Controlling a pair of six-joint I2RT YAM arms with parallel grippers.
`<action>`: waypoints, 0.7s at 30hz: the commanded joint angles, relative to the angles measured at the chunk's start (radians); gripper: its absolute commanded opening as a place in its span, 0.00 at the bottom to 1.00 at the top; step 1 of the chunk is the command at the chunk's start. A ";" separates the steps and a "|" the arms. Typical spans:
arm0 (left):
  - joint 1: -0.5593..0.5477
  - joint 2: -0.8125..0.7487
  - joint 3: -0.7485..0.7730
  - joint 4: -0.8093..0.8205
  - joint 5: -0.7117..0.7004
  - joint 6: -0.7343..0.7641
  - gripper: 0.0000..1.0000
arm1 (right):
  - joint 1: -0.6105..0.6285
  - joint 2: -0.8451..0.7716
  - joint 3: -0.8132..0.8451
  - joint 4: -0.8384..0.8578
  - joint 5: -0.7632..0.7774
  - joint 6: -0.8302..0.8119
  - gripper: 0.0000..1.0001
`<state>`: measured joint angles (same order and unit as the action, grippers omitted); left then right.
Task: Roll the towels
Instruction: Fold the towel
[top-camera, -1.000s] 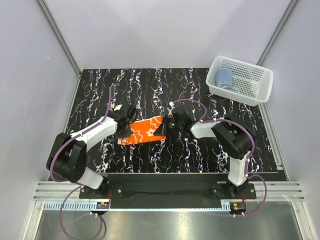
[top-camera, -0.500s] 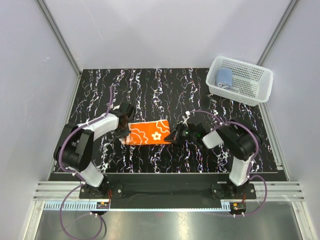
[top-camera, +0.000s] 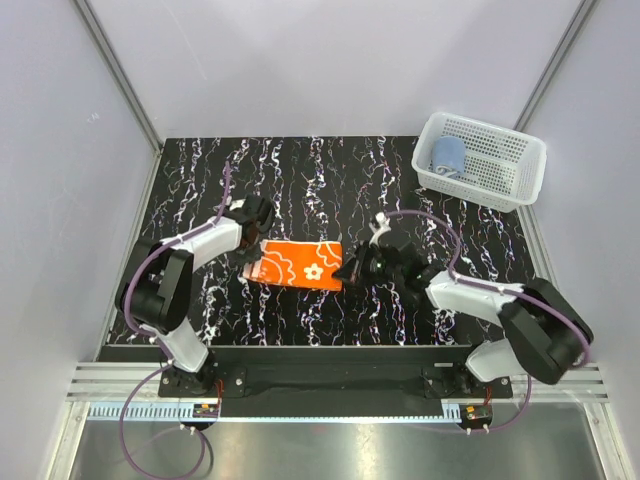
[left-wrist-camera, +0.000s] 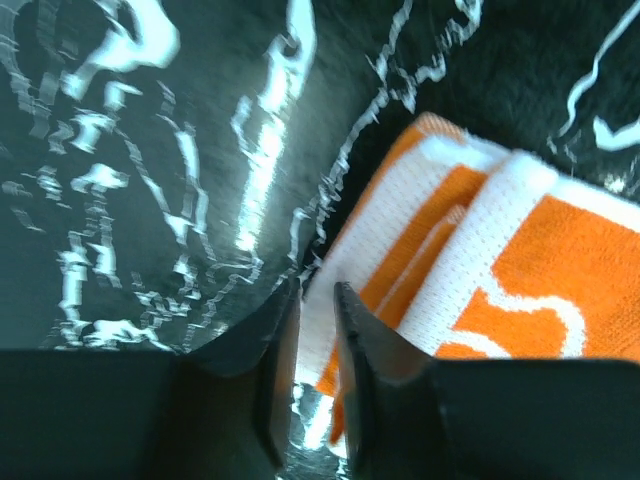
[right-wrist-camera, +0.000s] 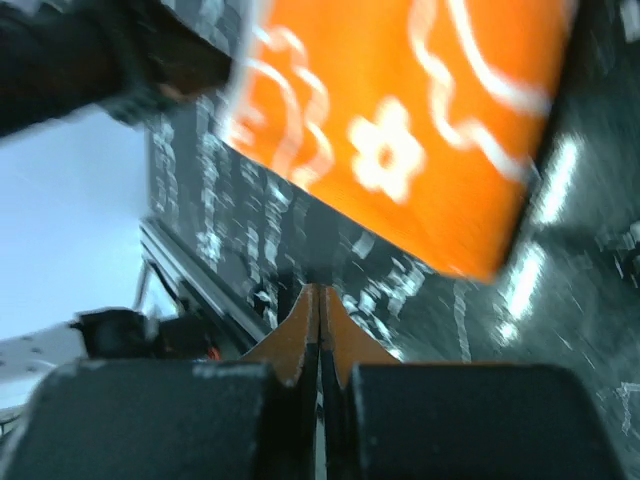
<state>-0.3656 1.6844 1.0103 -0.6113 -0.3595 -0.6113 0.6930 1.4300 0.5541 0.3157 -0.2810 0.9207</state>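
Top external view: orange floral towel lies flat as a folded rectangle on the table, just toward 8 o'clock of its middle.
Second towel: light blue towel, rolled up, sits in the 9 o'clock end of the white mesh basket.
Basket place: table's 2 o'clock corner, well apart from the orange floral towel.
Left arm: left fingers at the towel's 9 o'clock edge, parted by a narrow gap, nothing clearly pinched.
Right arm: right fingers pressed together, empty, just beside the towel's 3 o'clock edge.
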 joint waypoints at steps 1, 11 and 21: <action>0.007 -0.027 0.082 -0.074 -0.116 -0.028 0.34 | 0.002 -0.088 0.148 -0.186 0.101 -0.120 0.01; -0.012 -0.189 0.104 -0.096 -0.064 0.004 0.75 | -0.174 0.275 0.331 -0.006 -0.121 -0.115 0.00; -0.119 -0.264 -0.130 0.087 0.069 -0.071 0.73 | -0.191 0.498 0.290 0.134 -0.144 -0.056 0.00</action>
<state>-0.4618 1.4399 0.9493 -0.6243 -0.3470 -0.6498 0.4973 1.9228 0.8684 0.3832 -0.4175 0.8486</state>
